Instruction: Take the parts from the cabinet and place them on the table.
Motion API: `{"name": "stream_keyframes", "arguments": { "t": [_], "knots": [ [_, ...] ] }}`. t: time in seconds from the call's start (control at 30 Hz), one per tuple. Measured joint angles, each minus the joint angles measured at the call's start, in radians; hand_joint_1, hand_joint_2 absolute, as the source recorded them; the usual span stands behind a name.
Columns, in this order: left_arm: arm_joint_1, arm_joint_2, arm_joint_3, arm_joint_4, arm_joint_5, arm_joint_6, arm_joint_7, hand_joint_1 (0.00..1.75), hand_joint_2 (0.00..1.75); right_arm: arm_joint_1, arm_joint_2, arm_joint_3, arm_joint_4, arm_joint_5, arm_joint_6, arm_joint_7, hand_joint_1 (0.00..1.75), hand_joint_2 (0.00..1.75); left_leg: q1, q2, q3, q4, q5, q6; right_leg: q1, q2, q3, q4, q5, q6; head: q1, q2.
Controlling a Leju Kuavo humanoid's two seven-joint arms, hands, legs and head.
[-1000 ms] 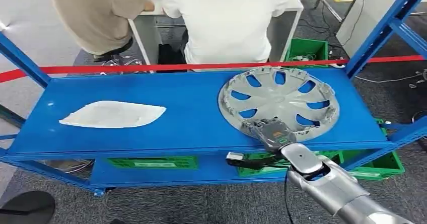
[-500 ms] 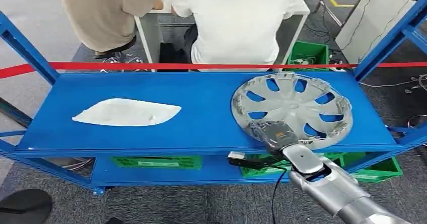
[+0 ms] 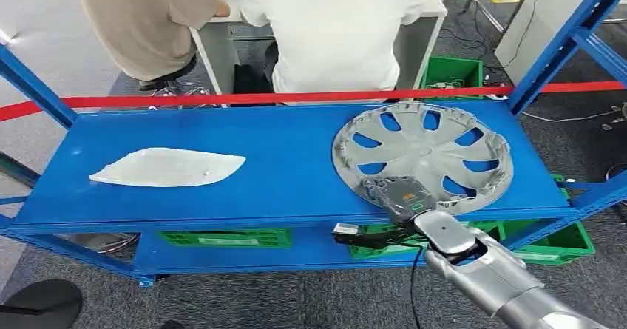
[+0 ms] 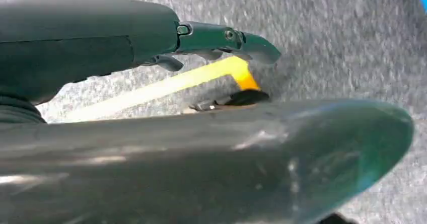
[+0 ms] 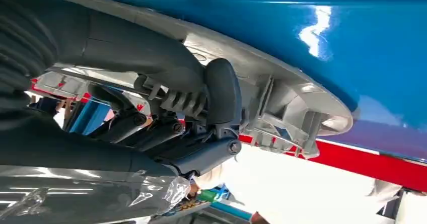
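A grey hubcap (image 3: 421, 151) lies at the right end of the blue shelf (image 3: 281, 181), its near rim over the front edge. My right hand (image 3: 400, 196) grips that near rim; in the right wrist view the thumb (image 5: 221, 95) presses one face of the hubcap rim (image 5: 297, 103) and the fingers (image 5: 201, 151) clamp the other. A white curved part (image 3: 166, 168) rests flat on the left half of the shelf. In the left wrist view my left hand (image 4: 151, 53) hangs over grey carpet, fingers stretched out and holding nothing.
Red tape (image 3: 222, 100) runs along the far side of the shelf. Beyond it two people (image 3: 333, 26) sit with their backs to me at a white table. Green crates (image 3: 225, 237) sit on the lower shelf, and another green crate (image 3: 451, 72) stands on the floor behind. Blue uprights (image 3: 562, 41) frame the right side.
The view swayed sideways and back. With my right hand holding its rim, the hubcap has shifted slightly to the right on the shelf. The white part stayed put.
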Motion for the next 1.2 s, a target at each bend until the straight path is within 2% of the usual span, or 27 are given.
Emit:
{"name": "stream_keyframes", "arguments": {
  "t": [0.13, 0.17, 0.2, 0.23, 0.3, 0.33, 0.37, 0.4, 0.43, 0.47, 0.5, 0.53, 0.57, 0.63, 0.67, 0.7, 0.8, 0.87, 0.9, 0.97, 1.0, 1.03, 1.07, 1.1, 1.13, 1.17, 1.2],
  "knots": [
    [0.001, 0.0, 0.0, 0.0, 0.0, 0.0, 0.0, 0.0, 0.0, 0.0, 0.0, 0.0, 0.0, 0.0, 0.0, 0.0, 1.75, 1.75, 0.0, 0.0, 0.003, -0.006, 0.017, 0.0, -0.001, 0.0, 0.0, 0.0, 0.0, 0.0, 0.0, 0.0],
    [0.0, 0.003, 0.001, 0.0, 0.0, 0.0, 0.0, 0.0, 0.0, 0.0, 0.0, -0.001, 0.0, 0.0, 0.001, 0.001, 1.75, 1.75, 0.002, 0.001, 0.076, -0.163, 0.118, -0.001, -0.006, 0.002, 0.003, 0.001, -0.001, 0.005, -0.001, 0.0],
    [-0.001, -0.001, 0.001, 0.001, 0.0, 0.0, 0.0, 0.0, 0.0, -0.001, -0.003, -0.003, 0.0, -0.002, 0.002, 0.002, 1.75, 1.75, 0.006, -0.001, 0.139, -0.295, 0.142, -0.005, 0.003, 0.006, -0.004, 0.015, -0.007, 0.023, -0.011, 0.0],
    [-0.001, -0.001, 0.001, 0.001, 0.0, 0.0, -0.001, 0.0, 0.0, -0.001, -0.004, -0.005, -0.001, -0.003, 0.002, 0.003, 1.75, 1.75, 0.007, -0.004, 0.131, -0.288, 0.141, 0.014, 0.005, 0.01, -0.008, 0.011, -0.003, 0.028, -0.003, 0.0],
    [0.001, 0.0, 0.001, 0.001, 0.0, 0.0, -0.001, 0.0, 0.0, 0.002, -0.006, -0.005, -0.001, -0.003, 0.002, 0.004, 1.75, 1.75, 0.004, -0.004, 0.131, -0.287, 0.14, 0.028, 0.001, 0.01, -0.004, 0.004, 0.0, 0.034, -0.002, 0.0],
    [0.0, 0.0, 0.001, 0.001, 0.0, 0.0, -0.001, 0.0, 0.0, 0.002, -0.009, -0.005, -0.001, -0.003, 0.002, 0.004, 1.59, 1.75, 0.008, -0.002, 0.132, -0.29, 0.144, 0.037, -0.002, 0.009, -0.01, 0.008, -0.007, 0.041, -0.002, 0.0],
    [-0.002, 0.001, 0.001, 0.001, 0.003, -0.001, -0.001, 0.0, 0.0, 0.001, -0.011, -0.005, -0.002, -0.004, 0.002, 0.004, 0.0, 1.75, 0.008, 0.0, 0.133, -0.29, 0.144, 0.042, -0.001, 0.004, -0.018, 0.035, -0.027, 0.044, 0.001, 0.0],
    [-0.002, 0.001, 0.001, 0.001, 0.003, -0.002, -0.002, 0.0, 0.0, 0.001, -0.011, -0.005, -0.002, -0.006, 0.002, 0.004, 0.0, 1.75, 0.008, 0.0, 0.133, -0.29, 0.143, 0.047, -0.001, 0.003, -0.045, 0.093, -0.062, 0.048, 0.003, 0.0],
    [-0.002, 0.001, 0.001, 0.001, 0.003, -0.002, -0.003, 0.0, 0.0, 0.004, -0.011, -0.005, -0.002, -0.011, 0.002, 0.003, 0.0, 1.75, 0.007, 0.001, 0.133, -0.29, 0.143, 0.049, -0.001, 0.003, -0.088, 0.186, -0.105, 0.05, 0.004, 0.0],
    [-0.002, 0.001, 0.001, 0.001, 0.003, -0.002, -0.003, 0.0, 0.0, 0.009, -0.011, -0.006, -0.003, -0.024, -0.003, 0.0, 0.0, 1.75, 0.007, 0.001, 0.133, -0.29, 0.143, 0.049, -0.001, 0.003, -0.12, 0.256, -0.131, 0.051, 0.004, 0.0],
    [-0.001, 0.002, 0.002, 0.001, 0.003, -0.001, -0.003, 0.0, 0.0, 0.017, -0.011, -0.014, -0.003, -0.046, -0.016, -0.006, 0.0, 1.75, 0.007, 0.001, 0.133, -0.29, 0.142, 0.05, -0.001, 0.003, -0.152, 0.319, -0.148, 0.051, 0.004, 0.0],
    [-0.001, 0.002, 0.002, 0.001, 0.003, -0.001, -0.003, 0.0, 0.0, 0.023, -0.011, -0.019, -0.006, -0.063, -0.024, -0.012, 0.0, 1.75, 0.007, 0.0, 0.134, -0.29, 0.142, 0.05, -0.001, 0.003, -0.155, 0.32, -0.135, 0.05, 0.004, 0.0],
    [-0.001, 0.002, 0.002, 0.001, 0.003, 0.0, -0.002, 0.0, 0.0, 0.028, -0.01, -0.029, -0.013, -0.086, -0.036, -0.023, 0.0, 1.75, 0.007, 0.0, 0.136, -0.29, 0.142, 0.05, -0.001, 0.002, -0.134, 0.273, -0.1, 0.047, 0.005, 0.0],
    [-0.002, 0.0, 0.002, 0.001, 0.006, 0.002, 0.0, 0.0, 0.0, 0.045, -0.009, -0.054, -0.037, -0.185, -0.05, -0.076, 0.0, 1.75, 0.008, -0.002, 0.141, -0.29, 0.138, 0.045, -0.002, 0.002, -0.047, 0.098, -0.014, 0.044, 0.005, 0.0],
    [-0.001, 0.0, 0.002, 0.001, 0.006, 0.002, 0.0, 0.0, 0.0, 0.061, -0.008, -0.074, -0.056, -0.249, -0.054, -0.116, 0.0, 1.75, 0.007, -0.004, 0.142, -0.29, 0.136, 0.04, -0.003, 0.002, -0.014, 0.023, -0.004, 0.044, 0.006, 0.0],
    [-0.001, 0.001, 0.003, 0.001, 0.008, 0.003, 0.0, 0.0, 0.0, 0.081, -0.004, -0.094, -0.08, -0.312, -0.061, -0.155, 0.0, 1.75, 0.001, -0.006, 0.138, -0.287, 0.136, 0.033, 0.001, 0.003, -0.005, 0.017, -0.01, 0.041, 0.006, 0.0],
    [0.003, 0.001, 0.009, 0.001, 0.015, 0.005, -0.001, 0.0, 0.0, 0.154, -0.001, -0.151, -0.213, -0.463, -0.088, -0.239, 0.0, 1.75, 0.004, -0.007, 0.137, -0.299, 0.144, 0.016, 0.005, 0.005, -0.016, 0.021, -0.007, 0.025, 0.004, 0.0],
    [0.004, 0.002, 0.01, 0.001, 0.016, 0.008, -0.004, 0.0, 0.0, 0.189, -0.002, -0.178, -0.305, -0.515, -0.095, -0.258, 0.0, 1.75, 0.004, -0.004, 0.132, -0.287, 0.126, 0.005, -0.003, 0.004, -0.013, 0.011, -0.002, 0.013, 0.003, 0.0],
    [0.004, 0.002, 0.01, 0.001, 0.017, 0.008, -0.004, 0.0, 0.0, 0.202, -0.002, -0.19, -0.347, -0.538, -0.094, -0.264, 0.0, 1.75, 0.002, -0.004, 0.11, -0.239, 0.092, 0.003, -0.004, 0.004, -0.013, 0.011, -0.002, 0.005, -0.002, 0.0],
    [0.004, 0.001, 0.011, 0.001, 0.017, 0.008, -0.005, 0.0, 0.0, 0.235, -0.003, -0.212, -0.417, -0.579, -0.093, -0.279, 0.0, 1.75, 0.002, -0.004, 0.03, -0.071, 0.013, 0.001, -0.002, 0.002, -0.014, 0.011, -0.004, 0.001, -0.006, 0.0],
    [0.006, 0.001, 0.011, 0.001, 0.017, 0.007, -0.005, 0.0, 0.0, 0.249, -0.004, -0.221, -0.442, -0.595, -0.093, -0.288, 0.0, 1.75, 0.002, -0.004, 0.0, -0.01, -0.005, 0.001, -0.001, 0.002, -0.014, 0.011, -0.004, 0.0, -0.006, 0.0],
    [0.008, 0.001, 0.011, 0.001, 0.017, 0.007, -0.005, 0.0, 0.0, 0.261, -0.005, -0.23, -0.466, -0.612, -0.093, -0.298, 0.0, 1.75, 0.001, -0.004, -0.01, 0.006, 0.002, 0.002, 0.0, 0.002, -0.014, 0.011, -0.004, 0.0, -0.005, 0.0],
    [0.009, 0.001, 0.011, 0.001, 0.017, 0.007, -0.005, 0.0, 0.0, 0.273, -0.005, -0.238, -0.486, -0.625, -0.093, -0.307, 0.0, 1.75, 0.001, -0.003, 0.0, -0.018, 0.032, 0.004, 0.0, 0.002, -0.014, 0.012, -0.004, 0.001, -0.006, 0.0],
    [0.009, 0.002, 0.011, 0.001, 0.017, 0.007, -0.006, 0.0, 0.0, 0.28, -0.006, -0.246, -0.503, -0.634, -0.092, -0.314, 0.0, 1.75, 0.001, -0.003, 0.027, -0.076, 0.073, 0.006, -0.001, 0.003, -0.013, 0.012, -0.004, 0.001, -0.006, 0.0],
    [0.008, 0.004, 0.011, 0.001, 0.017, 0.007, -0.006, 0.0, 0.0, 0.285, -0.006, -0.253, -0.521, -0.639, -0.092, -0.319, 0.0, 1.75, 0.001, -0.003, 0.072, -0.166, 0.121, 0.009, -0.002, 0.004, -0.011, 0.012, -0.004, 0.003, -0.006, 0.0],
    [0.007, 0.004, 0.011, 0.001, 0.016, 0.007, -0.007, 0.0, 0.0, 0.289, -0.007, -0.258, -0.534, -0.645, -0.091, -0.324, 0.0, 1.75, 0.001, -0.002, 0.108, -0.236, 0.149, 0.011, -0.002, 0.005, -0.01, 0.012, -0.005, 0.006, -0.008, 0.0],
    [0.005, 0.004, 0.011, 0.001, 0.016, 0.007, -0.007, 0.0, 0.0, 0.294, -0.009, -0.264, -0.548, -0.659, -0.085, -0.332, 0.0, 1.75, 0.0, -0.002, 0.13, -0.287, 0.147, 0.01, 0.008, 0.006, -0.014, 0.021, -0.008, 0.014, -0.012, 0.0]
  ]
}}
